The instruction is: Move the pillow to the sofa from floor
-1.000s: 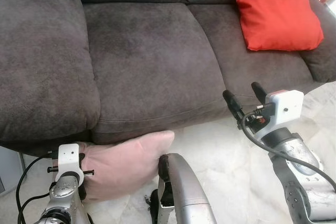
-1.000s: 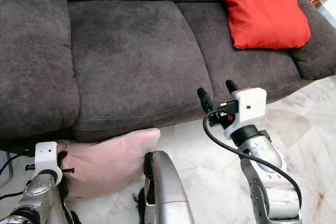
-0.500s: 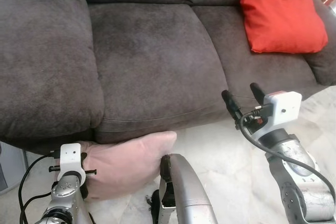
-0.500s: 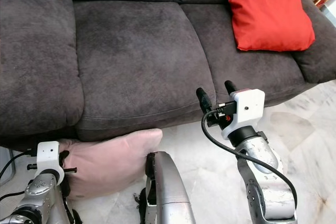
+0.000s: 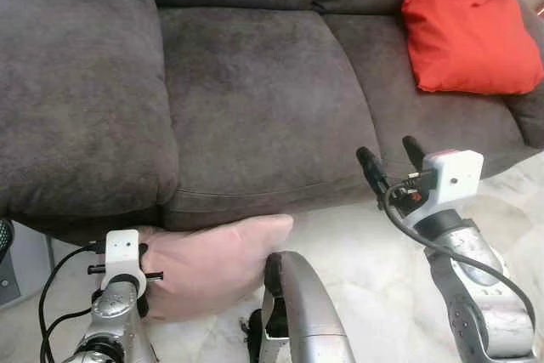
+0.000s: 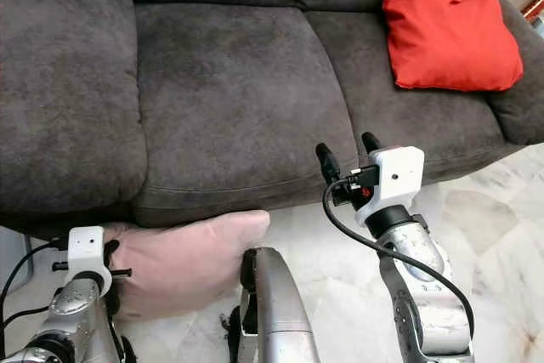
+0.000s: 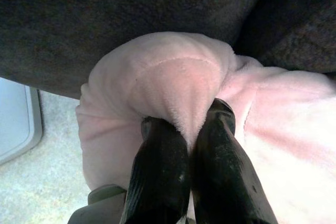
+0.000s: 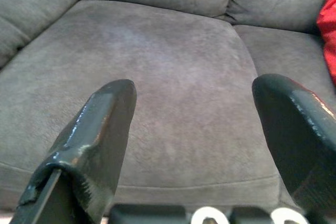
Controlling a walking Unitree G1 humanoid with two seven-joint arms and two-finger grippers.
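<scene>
The left gripper (image 7: 186, 129) is closed on a fold of the pink pillow (image 5: 212, 261); in the left wrist view its 2 black fingers (image 7: 157, 171) stand almost together, with a ridge of the soft plush pinched between them. The pillow itself is low down, in front of the dark grey sofa (image 5: 255, 99), with its upper edge just under the front of the seat cushion and the rest of it over the pale marble floor (image 5: 374, 269). I cannot tell if the pillow rests on the floor or is already a little lifted. The left arm comes up from the lower left, and a white camera block on its wrist sits just beside the left end of the pillow. The right gripper (image 5: 391, 159) is held up on the right side, in front of the seat edge, and it holds nothing; its 2 fingers are wide apart, and in the right wrist view they frame the middle seat cushion, touching nothing. On the right seat of the sofa a red cushion (image 5: 463, 27) leans against the backrest, well apart from the pink pillow. A silver part of the robot's body shows at the bottom middle, near the right end of the pillow.
</scene>
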